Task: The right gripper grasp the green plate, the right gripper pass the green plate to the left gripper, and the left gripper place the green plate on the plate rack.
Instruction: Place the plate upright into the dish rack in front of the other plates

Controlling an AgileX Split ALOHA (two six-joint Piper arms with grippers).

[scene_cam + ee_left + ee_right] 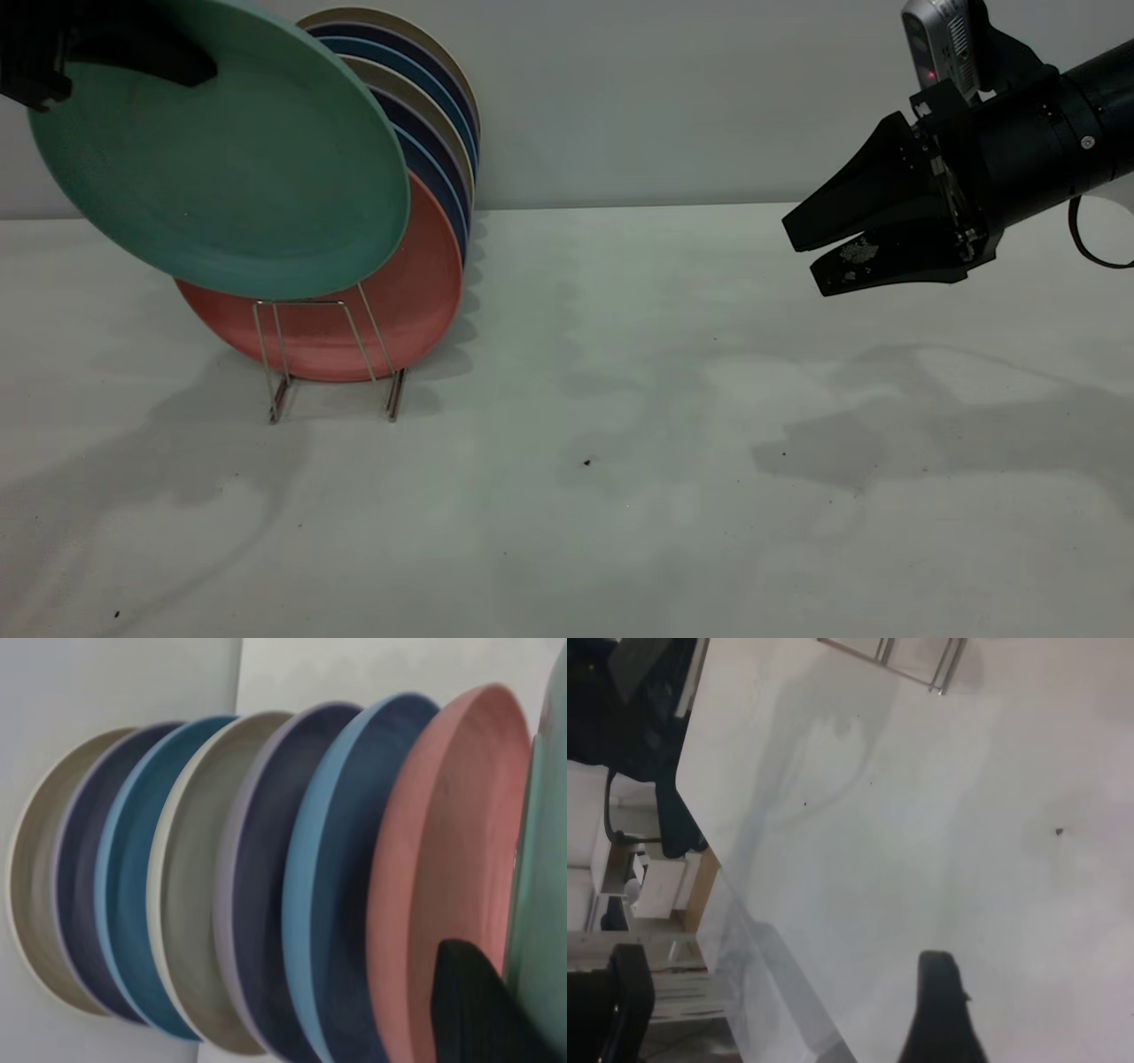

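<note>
White and lightly speckled, the counter [620,496] fills the foreground of the exterior view, and long soft shadows are cast across it. Above its left side the green plate [221,151] is held aloft, tilted, its face turned toward the camera. It is a round, matte teal-green plate with a low raised rim, and a few small specks are seen on its surface. Its upper left edge is pinched by the left gripper [133,58], whose black fingers are clamped over the rim. The plate's lower edge hangs in front of the pink plate [390,301], above the front wire loop of the plate rack [332,354]; whether it touches either cannot be told. Behind the pink plate, a row of blue, dark and beige plates [434,151] is stood upright in the rack. Well apart, at the far right, the right gripper [802,257] is held in the air above the counter, its two tapered fingers slightly parted with nothing between them. A thin black cable loop [1085,248] is seen hanging beneath its arm.
</note>
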